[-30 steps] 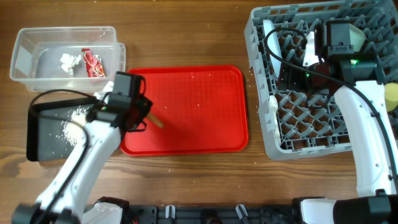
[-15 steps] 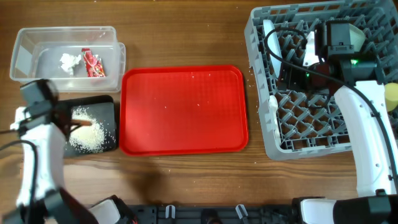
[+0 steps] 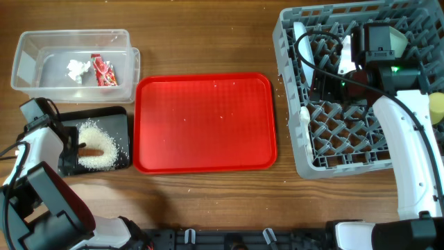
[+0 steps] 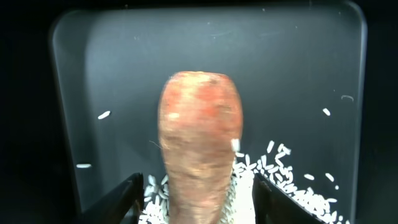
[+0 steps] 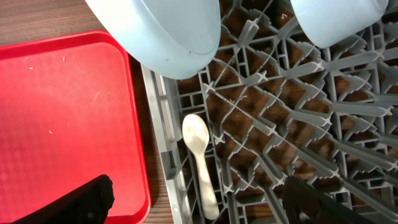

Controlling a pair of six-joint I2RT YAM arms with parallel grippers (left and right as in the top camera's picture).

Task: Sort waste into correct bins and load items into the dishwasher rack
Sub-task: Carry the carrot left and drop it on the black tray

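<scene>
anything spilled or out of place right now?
A few stray rice grains lie scattered on the red tray, outside the black tray holding the main pile. The white spoon lies flat along the rack edge beside that tray.

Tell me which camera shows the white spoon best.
The right wrist view: the white ceramic spoon lies whole and close, just inside the wall of the dishwasher rack. The overhead shows the spoon only as a small white sliver at the rack's edge. The left wrist view does not show it.
</scene>
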